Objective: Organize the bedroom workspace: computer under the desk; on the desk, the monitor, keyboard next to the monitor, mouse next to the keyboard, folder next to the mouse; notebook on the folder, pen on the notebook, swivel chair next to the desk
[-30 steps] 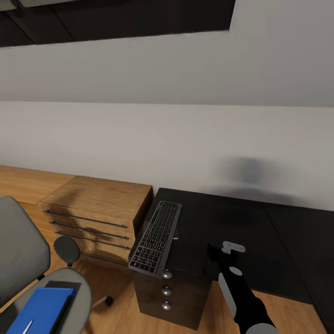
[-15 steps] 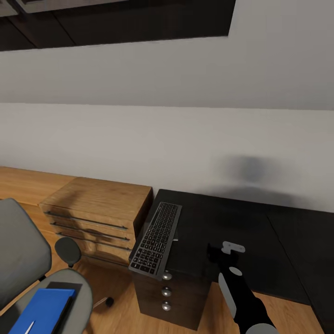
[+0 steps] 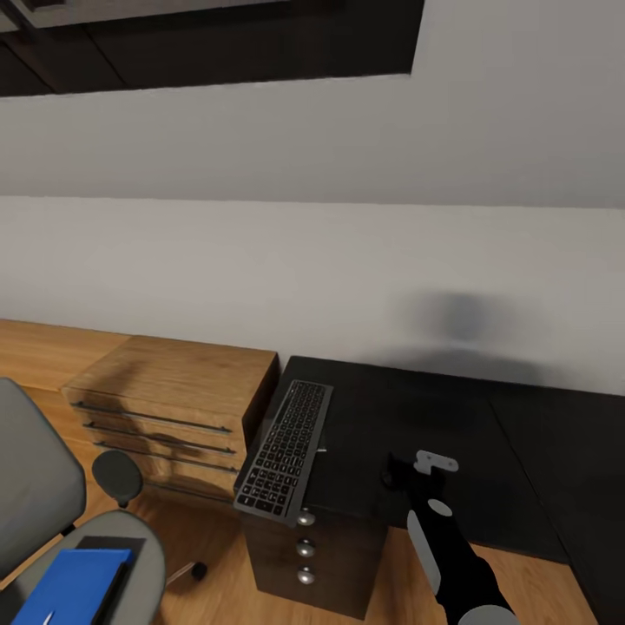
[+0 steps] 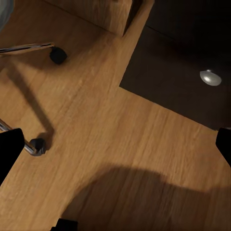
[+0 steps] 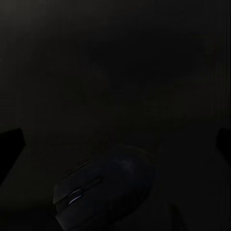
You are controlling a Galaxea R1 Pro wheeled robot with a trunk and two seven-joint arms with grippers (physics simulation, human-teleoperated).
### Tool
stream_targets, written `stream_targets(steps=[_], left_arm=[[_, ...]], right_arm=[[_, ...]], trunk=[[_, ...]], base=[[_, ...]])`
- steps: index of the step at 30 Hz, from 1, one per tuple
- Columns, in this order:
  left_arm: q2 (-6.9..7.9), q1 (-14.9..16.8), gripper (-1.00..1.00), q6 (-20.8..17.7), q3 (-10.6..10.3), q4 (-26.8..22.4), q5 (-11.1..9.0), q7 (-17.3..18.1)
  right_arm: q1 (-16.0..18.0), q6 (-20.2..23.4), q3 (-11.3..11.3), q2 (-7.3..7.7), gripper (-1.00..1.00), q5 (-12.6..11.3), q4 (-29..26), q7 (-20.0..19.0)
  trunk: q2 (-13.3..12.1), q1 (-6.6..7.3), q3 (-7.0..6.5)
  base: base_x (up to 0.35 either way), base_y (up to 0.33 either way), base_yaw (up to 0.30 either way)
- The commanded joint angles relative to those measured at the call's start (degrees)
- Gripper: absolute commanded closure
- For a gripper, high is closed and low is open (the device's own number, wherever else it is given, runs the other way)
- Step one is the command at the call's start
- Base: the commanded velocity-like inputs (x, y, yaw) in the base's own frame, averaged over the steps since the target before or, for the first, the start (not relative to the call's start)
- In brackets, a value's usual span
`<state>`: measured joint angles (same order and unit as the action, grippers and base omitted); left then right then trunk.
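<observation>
1. Hovering over the black counter (image 3: pixel 451 434), the right hand (image 3: pixel 401 473) points down at the top just right of the keyboard; its wrist view shows dark finger edges at both sides of the picture, so the jaws stand apart with nothing between them.
2. Directly below it, in that wrist view, the mouse (image 5: pixel 103 190) lies flat on the counter, free of the fingers.
3. My judgement: the mouse is light, hard and smooth, so it will skid if nudged from one side. Closing across its narrower flanks near the middle, low down, looks the safest hold.
4. Outward to the left, the keyboard (image 3: pixel 285 448) lies on the counter's left end, its near edge jutting slightly past the front above the drawer knobs. It looks stiff and thin, best taken across a long edge.
5. The left hand's wrist view looks down at the wood floor (image 4: pixel 96 139); dark finger edges sit wide apart, empty.
6. Far left and near, the folder (image 3: pixel 74 583) rests on the swivel chair (image 3: pixel 35 512) seat, beside the wood cabinet (image 3: pixel 174 399).
</observation>
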<state>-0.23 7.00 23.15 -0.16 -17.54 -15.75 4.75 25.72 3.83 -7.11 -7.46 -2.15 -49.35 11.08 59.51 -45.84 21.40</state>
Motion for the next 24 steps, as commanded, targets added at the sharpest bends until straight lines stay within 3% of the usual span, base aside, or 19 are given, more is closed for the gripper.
stream_targets(steps=[1,9,24], left_arm=[[0.02,0.03,-1.0,0.14,-0.02,0.05,-0.6,0.43],[0.03,0.03,-1.0,0.14,-0.02,0.05,-0.6,0.43],[0.03,0.03,-1.0,0.16,-0.02,0.05,-0.6,0.43]], right_arm=[[0.03,-0.17,-0.06,-0.05,-1.0,-0.22,-0.08,0.13],[0.03,-2.51,-0.09,-0.09,-1.0,-0.24,-0.02,0.13],[0.05,-3.12,-0.06,-0.1,-1.0,-0.31,0.12,0.08]], trunk=[[0.04,0.0,0.0],[0.04,0.0,-0.56],[0.04,0.0,-1.44]], base=[[0.0,0.0,-0.179],[0.0,0.0,-0.195],[0.0,0.0,-0.241]])
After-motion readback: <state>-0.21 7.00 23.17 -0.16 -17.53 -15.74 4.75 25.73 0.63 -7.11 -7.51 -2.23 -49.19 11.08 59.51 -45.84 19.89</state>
